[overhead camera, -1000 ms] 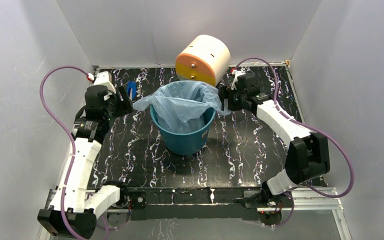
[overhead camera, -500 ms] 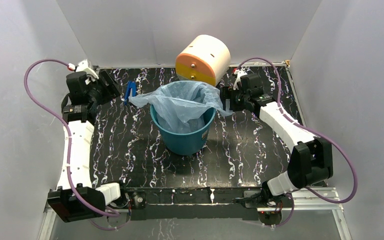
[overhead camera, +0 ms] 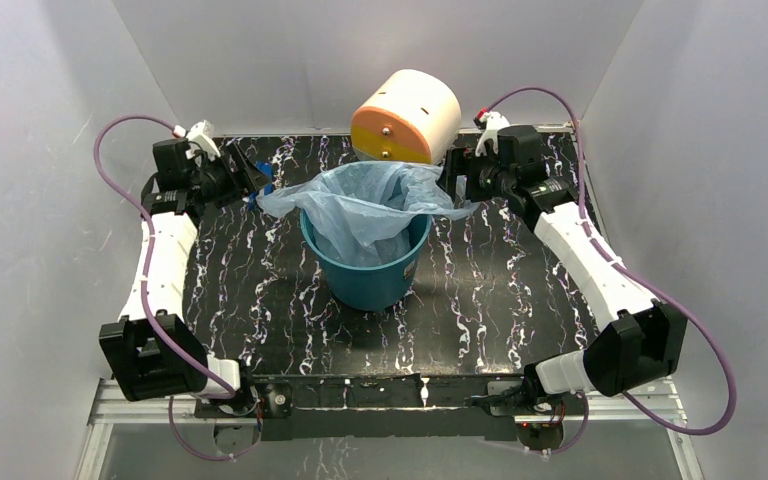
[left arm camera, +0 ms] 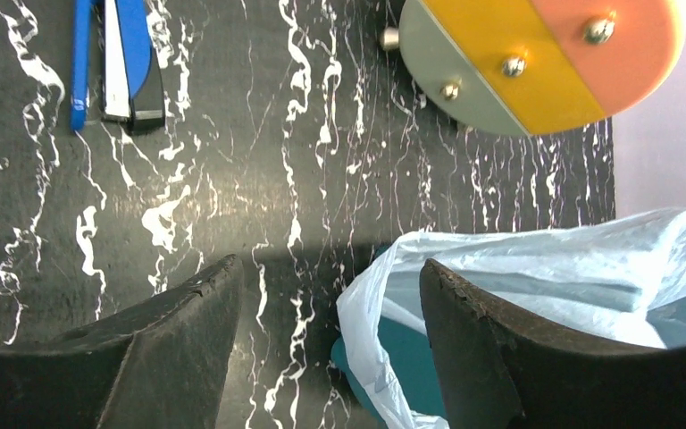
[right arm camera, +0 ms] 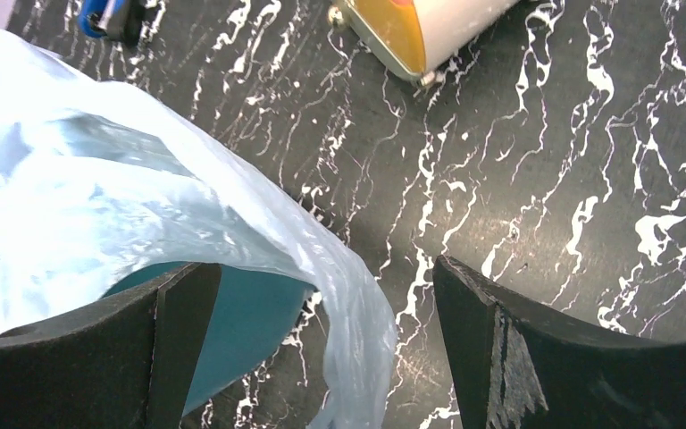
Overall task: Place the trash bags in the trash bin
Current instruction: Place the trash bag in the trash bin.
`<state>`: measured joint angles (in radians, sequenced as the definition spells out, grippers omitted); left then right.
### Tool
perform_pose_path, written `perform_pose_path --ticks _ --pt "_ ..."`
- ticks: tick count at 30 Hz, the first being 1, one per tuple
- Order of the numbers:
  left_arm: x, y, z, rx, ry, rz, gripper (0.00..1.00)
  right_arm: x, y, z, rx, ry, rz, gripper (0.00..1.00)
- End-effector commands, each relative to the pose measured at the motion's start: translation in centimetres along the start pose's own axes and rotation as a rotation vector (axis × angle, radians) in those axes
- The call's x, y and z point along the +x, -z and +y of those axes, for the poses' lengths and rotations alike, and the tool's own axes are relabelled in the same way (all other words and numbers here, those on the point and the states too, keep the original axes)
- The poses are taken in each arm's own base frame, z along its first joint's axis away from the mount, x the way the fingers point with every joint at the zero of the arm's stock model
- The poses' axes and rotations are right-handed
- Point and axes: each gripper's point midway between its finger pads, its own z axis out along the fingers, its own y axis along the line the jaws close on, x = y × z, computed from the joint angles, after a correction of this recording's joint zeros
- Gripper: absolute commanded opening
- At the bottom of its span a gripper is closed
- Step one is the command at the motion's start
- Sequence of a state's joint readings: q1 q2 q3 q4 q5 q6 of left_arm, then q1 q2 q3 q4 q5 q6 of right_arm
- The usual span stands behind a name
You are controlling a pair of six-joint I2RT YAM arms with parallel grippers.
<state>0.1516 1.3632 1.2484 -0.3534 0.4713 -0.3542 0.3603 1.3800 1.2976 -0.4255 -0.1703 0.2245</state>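
Observation:
The teal trash bin (overhead camera: 368, 275) stands upright mid-table. The light-blue trash bag (overhead camera: 360, 205) lines it, with its rim bunched above the bin and flaps hanging out to the left and right. My left gripper (overhead camera: 256, 180) is open just left of the left flap. In the left wrist view the bag's (left arm camera: 545, 268) edge and the bin (left arm camera: 411, 357) lie between the spread jaws of the left gripper (left arm camera: 330, 281), ungripped. My right gripper (overhead camera: 454, 186) is open beside the right flap. In the right wrist view the bag (right arm camera: 143, 206) droops over the bin (right arm camera: 241, 322) between the right gripper's (right arm camera: 322, 268) jaws.
A cream-and-orange drum (overhead camera: 406, 118) lies on its side just behind the bin, close to my right gripper. A blue and black stapler-like tool (left arm camera: 116, 54) lies on the table at the back left, near my left gripper. White walls close in three sides.
My left arm swung out toward the back left, then its gripper came back to the bag's left flap. My right gripper rose. Both stayed open.

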Motion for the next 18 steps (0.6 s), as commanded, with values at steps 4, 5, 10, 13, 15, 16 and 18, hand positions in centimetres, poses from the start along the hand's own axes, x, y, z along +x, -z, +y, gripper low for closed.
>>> perform_pose_path --ticks 4,5,10,13,15,16,18 --pt "2.3 0.1 0.0 0.063 -0.041 0.05 0.69 -2.0 2.2 0.3 0.031 -0.008 -0.021 0.99" --pt "2.6 0.0 0.0 0.074 -0.039 0.052 0.69 -2.0 2.3 0.1 0.045 -0.009 -0.02 0.99" --pt "3.2 -0.5 -1.0 0.159 -0.031 0.073 0.69 -1.3 2.4 -1.6 0.121 -0.024 -0.016 0.99" --pt "2.8 -0.5 -2.1 0.286 0.04 0.067 0.69 -0.7 2.1 -3.3 0.096 -0.096 -0.032 0.99" --pt "2.9 -0.5 -2.4 0.339 0.066 0.085 0.69 -0.5 2.3 -1.5 -0.06 -0.103 -0.012 0.99" --pt "3.3 -0.7 -2.1 0.339 0.057 0.114 0.69 -0.5 2.3 -0.5 -0.126 -0.099 -0.008 0.99" --pt "4.2 -1.0 -1.2 0.303 0.043 0.176 0.68 -0.7 2.7 1.3 -0.229 -0.095 -0.004 0.99"
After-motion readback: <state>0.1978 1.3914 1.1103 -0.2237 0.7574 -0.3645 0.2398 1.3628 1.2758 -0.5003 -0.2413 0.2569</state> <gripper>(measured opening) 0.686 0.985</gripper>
